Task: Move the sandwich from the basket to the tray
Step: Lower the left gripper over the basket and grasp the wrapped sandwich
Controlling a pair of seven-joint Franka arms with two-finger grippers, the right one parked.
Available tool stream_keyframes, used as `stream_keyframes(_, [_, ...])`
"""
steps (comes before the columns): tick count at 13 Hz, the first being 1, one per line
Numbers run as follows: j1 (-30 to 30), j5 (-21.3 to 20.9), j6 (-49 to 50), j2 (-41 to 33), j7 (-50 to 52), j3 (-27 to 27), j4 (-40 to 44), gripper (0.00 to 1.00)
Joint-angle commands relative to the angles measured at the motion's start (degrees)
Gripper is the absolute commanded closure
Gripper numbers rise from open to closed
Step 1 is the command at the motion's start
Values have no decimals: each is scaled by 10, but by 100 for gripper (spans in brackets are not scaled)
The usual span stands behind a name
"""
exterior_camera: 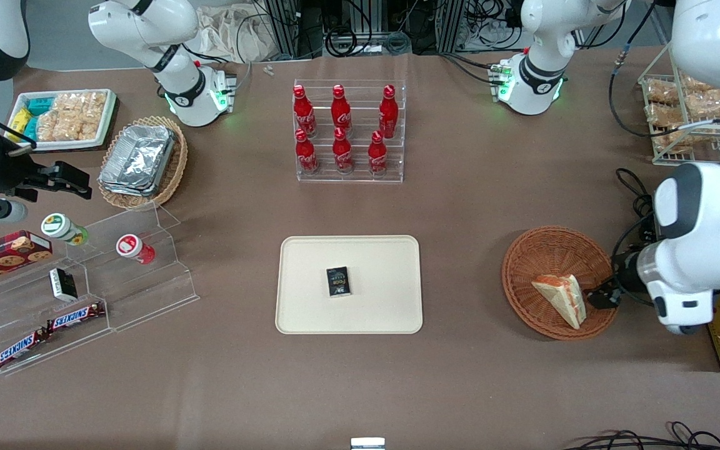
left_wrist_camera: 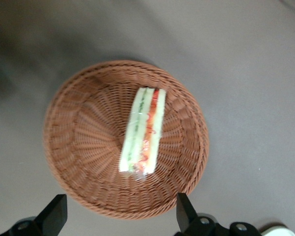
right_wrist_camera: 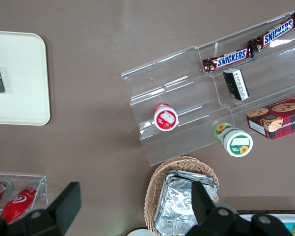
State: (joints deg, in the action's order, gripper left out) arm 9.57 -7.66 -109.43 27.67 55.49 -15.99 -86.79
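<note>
Toward the working arm's end of the table, the gripper (left_wrist_camera: 120,219) hovers above the basket (exterior_camera: 525,262) rim — fingers spread wide, holding nothing. Inside the basket lies the sandwich (exterior_camera: 561,298), filling edge up. Well apart sits the tray (exterior_camera: 310,312) — bearing a small dark packet (exterior_camera: 338,281).

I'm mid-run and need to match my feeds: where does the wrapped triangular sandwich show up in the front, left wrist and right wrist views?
Front view: the clear-wrapped triangular sandwich lies in the round reddish-brown wicker basket, toward the working arm's end of the table, with the left gripper beside it.
Left wrist view: the sandwich lies in the basket, cut edge up, beyond the open fingertips.
Right wrist view: not in it.
Shared landmark: the basket.
</note>
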Motion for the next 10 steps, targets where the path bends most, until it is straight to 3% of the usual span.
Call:
stream_keyframes(1, [0, -4, -57, 5, 16, 1, -37, 0])
stream_keyframes(10, [4, -6, -166, 29, 16, 8, -130, 0])
